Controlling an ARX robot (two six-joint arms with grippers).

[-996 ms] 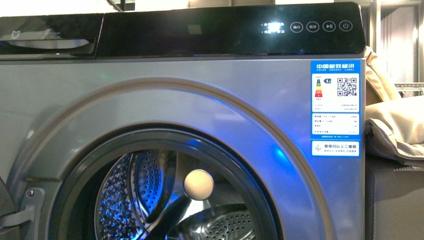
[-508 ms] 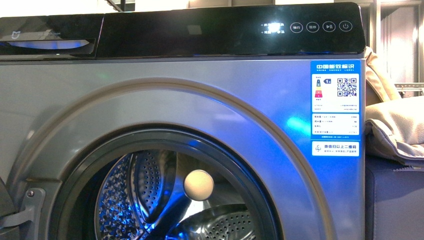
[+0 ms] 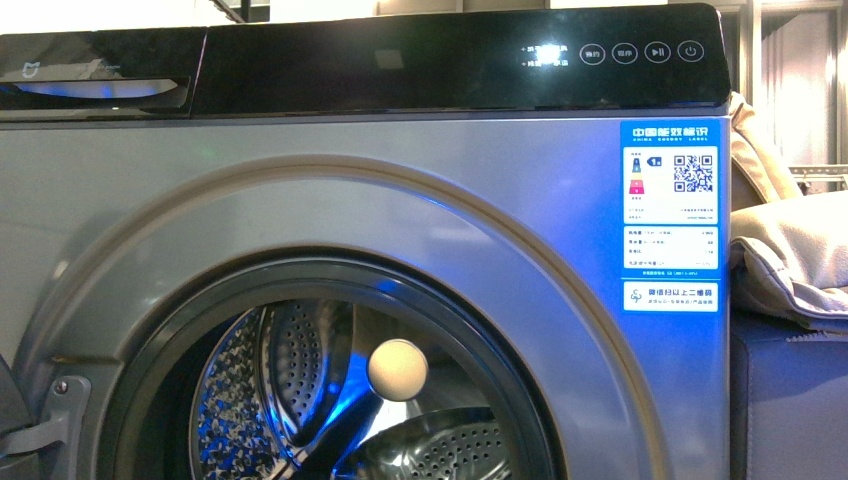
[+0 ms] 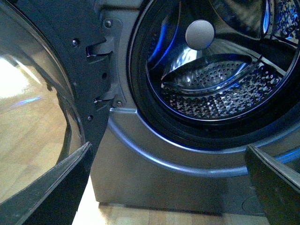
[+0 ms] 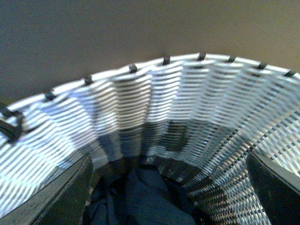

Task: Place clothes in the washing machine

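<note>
left gripper (image 4: 168, 145) apart, facing washing machine (image 4: 140, 180) | right gripper (image 5: 168, 153) apart, above clothes (image 5: 150, 197) in basket (image 5: 187, 103)

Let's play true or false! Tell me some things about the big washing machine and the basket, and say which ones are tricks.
1. The silver-grey front-loading washing machine has its round glass door open. True.
2. Clothes lie inside the perforated steel drum. False: the part of the drum in view is empty.
3. Dark blue clothes lie at the bottom of the white woven basket. True.
4. The right gripper is shut on the clothes. False: it is open above them, holding nothing.
5. The blue energy label is on the black control panel. False: it is on the grey front, below the panel.
</note>
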